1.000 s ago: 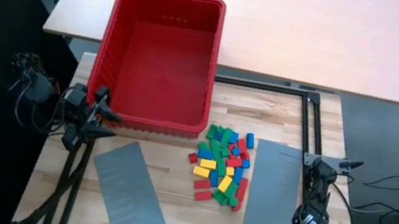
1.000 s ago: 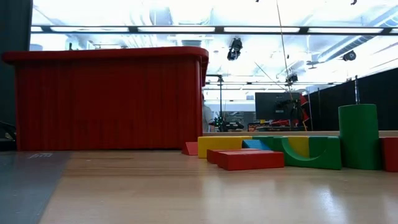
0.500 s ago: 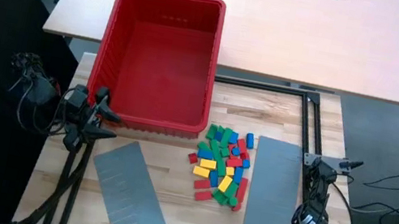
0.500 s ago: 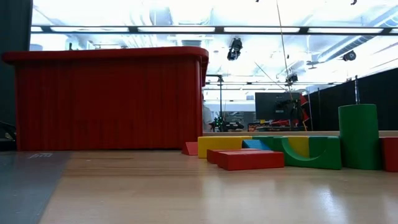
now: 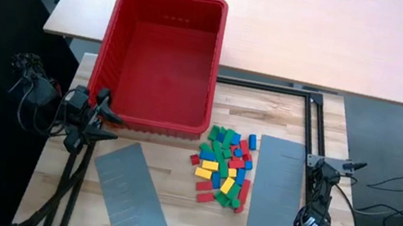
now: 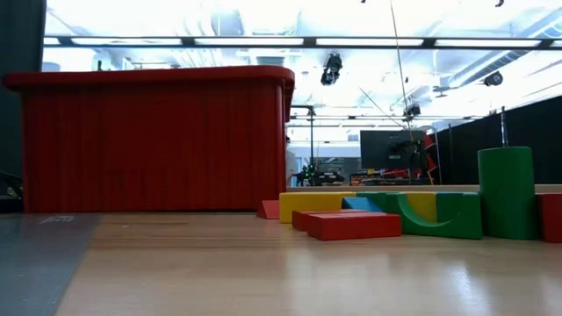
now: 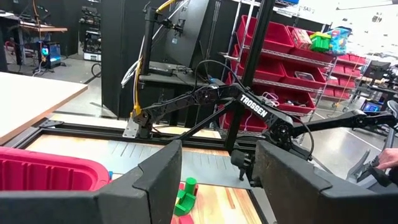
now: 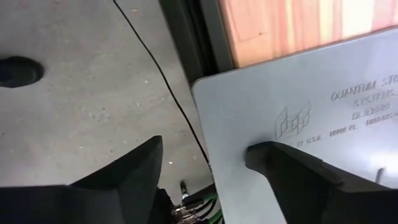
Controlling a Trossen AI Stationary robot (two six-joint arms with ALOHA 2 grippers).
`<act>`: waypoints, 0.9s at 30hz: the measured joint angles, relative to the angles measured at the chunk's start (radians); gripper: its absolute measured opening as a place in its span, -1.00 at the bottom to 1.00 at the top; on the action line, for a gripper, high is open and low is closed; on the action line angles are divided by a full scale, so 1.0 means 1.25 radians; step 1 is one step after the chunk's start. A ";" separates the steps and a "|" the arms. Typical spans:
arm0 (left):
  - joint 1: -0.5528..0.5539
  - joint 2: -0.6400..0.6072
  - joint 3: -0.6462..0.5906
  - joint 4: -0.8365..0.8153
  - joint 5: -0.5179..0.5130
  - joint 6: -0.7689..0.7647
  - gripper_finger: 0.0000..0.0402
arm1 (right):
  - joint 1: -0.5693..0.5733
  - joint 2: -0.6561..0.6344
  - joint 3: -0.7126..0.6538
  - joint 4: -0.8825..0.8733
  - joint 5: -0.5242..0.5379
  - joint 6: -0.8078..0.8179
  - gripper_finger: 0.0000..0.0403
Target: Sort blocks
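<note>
Two grippers are at the near corners of the table, the left idle and the right pushing a grey panel along the table. The left gripper (image 5: 101,116) sits just beside the near left corner of the red bin (image 5: 113,48), with its fingers (image 7: 163,180) spread wide and nothing between them. The right gripper (image 5: 315,179) is at the table's right edge, its fingers (image 8: 124,171) also spread apart and empty, hanging over the edge of the grey panel (image 5: 274,196). The left arm looks folded back in a resting pose, probably to keep the middle of the table clear before sorting starts.

The blocks (image 5: 225,167) lie in one loose, unsorted pile of red, green, blue and yellow pieces on the wooden table (image 5: 172,183), just in front of the bin's near right corner and touching the left side of that grey panel. A second grey panel (image 5: 129,196) lies at an angle near the left arm. The bin appears empty from above.

Only the overhead view shows the whole layout. The table-level view shows the pile includes a green arch (image 6: 439,219) and an upright green cylinder (image 6: 507,193), shapes that cannot be made out from overhead. The left wrist view shows the right arm across the table and what may be a person's hand at its far edge.
</note>
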 joint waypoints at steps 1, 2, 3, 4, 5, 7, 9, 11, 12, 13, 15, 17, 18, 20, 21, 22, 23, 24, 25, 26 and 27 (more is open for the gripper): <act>0.000 0.000 0.000 -0.001 0.000 0.000 -0.04 | 0.000 0.000 0.000 -0.001 0.002 0.003 0.17; 0.000 0.000 0.000 -0.003 0.000 0.000 -0.04 | 0.000 0.000 0.000 -0.001 0.004 0.004 0.13; 0.000 0.000 0.000 -0.007 0.000 0.000 -0.05 | 0.000 0.000 0.000 0.000 0.004 0.004 0.08; 0.000 0.000 0.000 -0.012 0.000 0.000 -0.05 | 0.000 0.000 0.000 0.002 0.004 0.004 0.04; 0.000 0.000 0.000 -0.017 0.000 0.000 -0.06 | 0.000 0.000 0.000 0.003 0.004 0.004 0.00; 0.000 0.000 0.000 -0.023 0.000 0.000 -0.07 | 0.000 0.000 0.000 0.006 0.004 0.004 -0.08; 0.000 0.000 0.000 -0.027 0.000 0.000 -0.08 | 0.000 -0.001 0.000 0.010 0.004 0.004 -0.16; 0.000 0.000 0.000 -0.027 0.000 0.000 -0.08 | 0.000 -0.001 0.000 0.016 0.004 0.004 -0.24; 0.000 0.000 0.000 -0.027 0.000 0.000 -0.07 | 0.000 -0.001 0.000 0.017 0.004 0.004 -0.28; 0.000 0.000 0.000 -0.027 0.000 0.000 -0.07 | 0.000 -0.001 0.000 0.019 0.004 0.004 -0.33; 0.000 0.000 0.000 -0.028 0.000 0.000 -0.05 | 0.000 -0.001 0.000 0.022 0.004 0.001 -0.42; 0.000 0.000 0.000 -0.034 0.000 0.000 -0.04 | 0.000 -0.002 0.000 0.025 0.004 0.002 -0.50; 0.000 0.000 0.000 -0.035 0.000 0.000 -0.04 | 0.000 -0.002 0.001 0.026 0.004 0.002 -0.55; 0.000 0.000 0.000 -0.036 0.000 0.000 -0.04 | 0.000 -0.002 0.006 0.026 0.003 0.005 -0.62; 0.000 0.000 0.000 -0.037 0.000 0.000 -0.04 | 0.000 -0.001 0.010 0.026 0.003 0.006 -0.64; 0.000 0.000 0.000 -0.037 0.000 0.000 -0.05 | 0.000 -0.001 0.014 0.024 0.003 0.005 -0.65; 0.000 0.000 0.000 -0.037 0.000 0.000 -0.05 | 0.000 0.000 0.019 0.023 0.004 -0.001 -0.65; 0.000 0.000 0.000 -0.037 0.000 0.000 -0.06 | 0.002 0.001 0.024 0.028 0.006 -0.012 -0.63; 0.000 0.000 0.000 -0.037 0.000 0.000 -0.06 | 0.003 0.001 0.030 0.042 0.011 -0.028 -0.59; 0.000 0.000 0.000 -0.037 0.000 0.000 -0.06 | 0.006 0.002 0.038 0.066 0.022 -0.039 -0.54; 0.000 0.000 0.000 -0.038 0.000 0.000 -0.06 | 0.008 0.003 0.043 0.089 0.032 -0.049 -0.47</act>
